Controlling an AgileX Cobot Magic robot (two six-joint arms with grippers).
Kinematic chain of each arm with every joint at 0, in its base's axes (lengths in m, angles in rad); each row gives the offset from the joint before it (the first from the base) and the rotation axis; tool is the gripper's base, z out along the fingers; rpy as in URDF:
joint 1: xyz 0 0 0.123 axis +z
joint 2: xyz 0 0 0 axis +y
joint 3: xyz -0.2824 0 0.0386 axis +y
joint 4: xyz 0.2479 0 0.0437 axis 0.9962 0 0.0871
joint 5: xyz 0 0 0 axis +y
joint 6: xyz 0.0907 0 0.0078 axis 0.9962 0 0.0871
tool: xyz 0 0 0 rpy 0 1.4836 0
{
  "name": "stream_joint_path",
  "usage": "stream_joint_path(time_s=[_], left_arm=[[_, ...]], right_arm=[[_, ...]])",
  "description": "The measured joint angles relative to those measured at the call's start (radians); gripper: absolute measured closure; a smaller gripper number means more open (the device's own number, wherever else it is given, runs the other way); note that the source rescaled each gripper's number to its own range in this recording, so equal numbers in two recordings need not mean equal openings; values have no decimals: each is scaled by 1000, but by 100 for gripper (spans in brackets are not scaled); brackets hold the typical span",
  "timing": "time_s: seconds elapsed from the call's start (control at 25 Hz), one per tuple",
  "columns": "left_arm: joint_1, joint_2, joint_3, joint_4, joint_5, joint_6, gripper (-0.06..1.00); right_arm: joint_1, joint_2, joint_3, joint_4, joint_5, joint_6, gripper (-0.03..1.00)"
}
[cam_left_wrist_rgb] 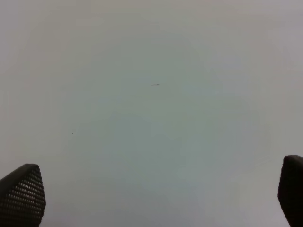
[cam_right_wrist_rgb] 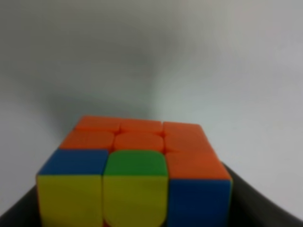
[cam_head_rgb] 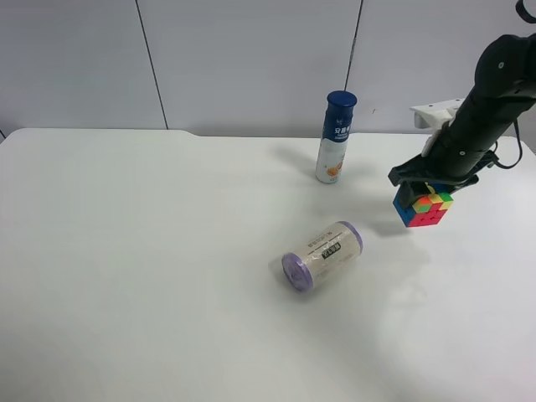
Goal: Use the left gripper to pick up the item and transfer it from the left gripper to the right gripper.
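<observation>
The puzzle cube (cam_head_rgb: 424, 209) is held a little above the white table (cam_head_rgb: 151, 251), at the exterior high view's right. The right gripper (cam_head_rgb: 427, 194), on the black arm with a white housing, is shut on it from above. The right wrist view shows the cube (cam_right_wrist_rgb: 137, 165) close up, with an orange face and blue, green and yellow squares. It sits between two black fingers (cam_right_wrist_rgb: 258, 201). The left gripper (cam_left_wrist_rgb: 156, 194) is open and empty over bare table, with its fingertips (cam_left_wrist_rgb: 23, 196) far apart. The left arm does not show in the exterior high view.
A blue-capped white bottle (cam_head_rgb: 336, 138) stands upright near the back of the table, left of the cube. A purple-ended cylindrical roll (cam_head_rgb: 322, 255) lies on its side nearer the front. A grey wall runs behind the table.
</observation>
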Motion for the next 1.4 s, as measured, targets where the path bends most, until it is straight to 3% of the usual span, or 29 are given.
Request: stream_joint_path(time_s=[0.84,0.88,0.92,1.0,1.08,1.2,1.4], left_arm=[[0,0,0,0,0,0,-6],[0,0,0,0,0,0,-6],[0,0,0,0,0,0,-6],[0,0,0,0,0,0,-6],[0,0,0,0,0,0,-6],[0,0,0,0,0,0,-6],[0,0,0,0,0,0,-6]], right_arm=[[14,6,0,-17,-18,0,97],[14,6,0,-15,-18,1,93],[14,7,0,-14,-18,5,81],[14,8,0,-6,-18,14,34],[14,8,0,2,-18,17,10],[14,8,0,4,-18,18,0],[14,8,0,4,-14,18,-3]])
